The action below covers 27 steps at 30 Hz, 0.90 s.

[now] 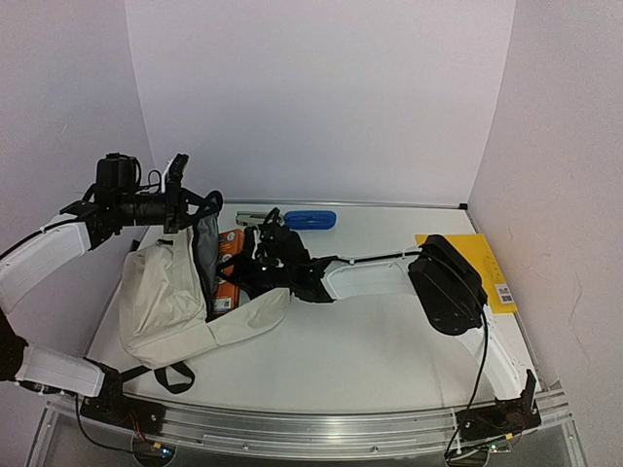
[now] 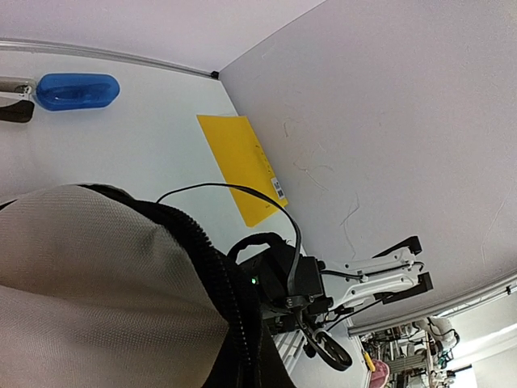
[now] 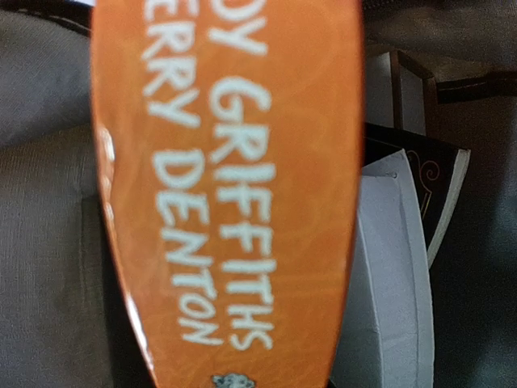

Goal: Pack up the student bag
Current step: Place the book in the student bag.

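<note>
Pinching student bag (image 1: 165, 292) rim, left gripper (image 1: 187, 216) fingers pressed together; right gripper (image 1: 255, 258) at bag mouth w/ orange book (image 1: 230, 265), grip unclear.

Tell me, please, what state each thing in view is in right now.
backpack: lying on the table, mouth held open.
orange book: partway into the backpack's mouth.
left tool: shut on the backpack's rim.
right tool: shut on the orange book.
blue case: flat on the table, untouched.
yellow folder: flat on the table, untouched.
</note>
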### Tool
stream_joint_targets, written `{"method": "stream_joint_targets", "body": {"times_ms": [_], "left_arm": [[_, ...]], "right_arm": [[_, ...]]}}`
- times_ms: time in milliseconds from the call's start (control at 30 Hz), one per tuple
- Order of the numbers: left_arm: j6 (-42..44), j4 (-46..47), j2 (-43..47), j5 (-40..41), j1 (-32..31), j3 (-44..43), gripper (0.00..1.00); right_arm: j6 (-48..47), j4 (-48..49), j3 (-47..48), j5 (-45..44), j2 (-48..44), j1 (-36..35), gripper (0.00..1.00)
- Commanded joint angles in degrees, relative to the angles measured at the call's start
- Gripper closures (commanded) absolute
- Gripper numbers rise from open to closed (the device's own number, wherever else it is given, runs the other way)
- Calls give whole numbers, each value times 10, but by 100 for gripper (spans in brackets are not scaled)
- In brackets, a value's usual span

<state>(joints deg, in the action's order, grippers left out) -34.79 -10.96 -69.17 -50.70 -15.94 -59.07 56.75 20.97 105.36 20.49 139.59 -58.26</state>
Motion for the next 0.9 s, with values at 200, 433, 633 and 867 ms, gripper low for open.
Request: {"method": "stream_joint_targets", "body": {"times_ms": [200,433,633,867], "left_arm": [[48,59,-120,-58,-80,-125,100],[58,77,-218,-83,-147,-199,100],[57,100,-306,-127,-207,-277,100],[12,178,-329,-151,-219,-301,100]], "right_arm": [[-67,-46,-89,-3,-110,-1,100],[-62,-44,-193,4,-187,17,100],[-111,-41,-285,48,-272,35,100],[-95,-22,-313,70,-261,36,100]]}}
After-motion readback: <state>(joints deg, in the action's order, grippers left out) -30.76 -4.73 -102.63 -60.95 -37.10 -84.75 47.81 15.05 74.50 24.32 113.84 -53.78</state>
